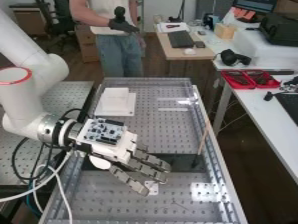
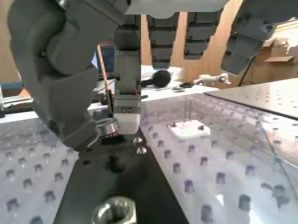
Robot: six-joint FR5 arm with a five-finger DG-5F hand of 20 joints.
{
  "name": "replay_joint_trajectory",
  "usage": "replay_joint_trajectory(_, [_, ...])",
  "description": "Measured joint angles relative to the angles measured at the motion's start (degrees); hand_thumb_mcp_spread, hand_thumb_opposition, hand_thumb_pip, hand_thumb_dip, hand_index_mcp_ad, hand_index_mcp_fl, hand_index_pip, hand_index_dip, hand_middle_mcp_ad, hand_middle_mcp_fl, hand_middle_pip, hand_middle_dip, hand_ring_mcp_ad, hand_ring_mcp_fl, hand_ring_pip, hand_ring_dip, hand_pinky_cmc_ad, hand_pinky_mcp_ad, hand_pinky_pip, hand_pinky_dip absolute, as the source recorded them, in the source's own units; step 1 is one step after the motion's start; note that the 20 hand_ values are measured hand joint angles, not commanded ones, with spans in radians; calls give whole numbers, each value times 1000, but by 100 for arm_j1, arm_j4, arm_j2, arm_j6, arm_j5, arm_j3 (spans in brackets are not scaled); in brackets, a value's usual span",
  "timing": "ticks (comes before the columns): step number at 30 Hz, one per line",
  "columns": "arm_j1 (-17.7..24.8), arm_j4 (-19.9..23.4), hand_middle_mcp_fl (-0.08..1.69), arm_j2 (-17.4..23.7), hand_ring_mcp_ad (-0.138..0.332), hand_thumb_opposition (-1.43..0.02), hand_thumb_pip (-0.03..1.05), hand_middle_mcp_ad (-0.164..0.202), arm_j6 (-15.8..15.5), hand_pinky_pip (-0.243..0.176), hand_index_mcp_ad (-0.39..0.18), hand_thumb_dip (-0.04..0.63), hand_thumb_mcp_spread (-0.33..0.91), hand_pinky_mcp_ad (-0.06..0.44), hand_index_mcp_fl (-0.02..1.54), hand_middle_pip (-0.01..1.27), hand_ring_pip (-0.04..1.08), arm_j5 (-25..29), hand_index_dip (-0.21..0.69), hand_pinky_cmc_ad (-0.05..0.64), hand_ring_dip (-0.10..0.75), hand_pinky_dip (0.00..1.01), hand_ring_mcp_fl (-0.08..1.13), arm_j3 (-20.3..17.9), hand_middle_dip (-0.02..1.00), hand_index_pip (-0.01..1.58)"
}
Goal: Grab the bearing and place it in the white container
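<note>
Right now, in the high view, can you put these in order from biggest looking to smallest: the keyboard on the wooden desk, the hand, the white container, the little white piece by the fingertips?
1. Hand
2. White container
3. Keyboard
4. Little white piece

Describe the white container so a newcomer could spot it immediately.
Start with the long grey perforated bench. On its far half, beyond the dark-fingered robot hand, a white square container stands on a wider, flat white base. It is clearly larger than the small white piece next to the hand.
</note>
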Motion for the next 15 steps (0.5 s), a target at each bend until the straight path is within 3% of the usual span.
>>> replay_joint_trajectory(10, [38,10,54,469,129,-838,576,66,-101,-75,-51,298,365,295,403,126,79,-136,154,394,26,180,-3,-100,138,1379])
replay_joint_trajectory(15, [174,-74,54,909,129,-838,576,66,-144,-75,-51,298,365,295,403,126,75,-202,154,394,26,180,-3,-263,138,1379])
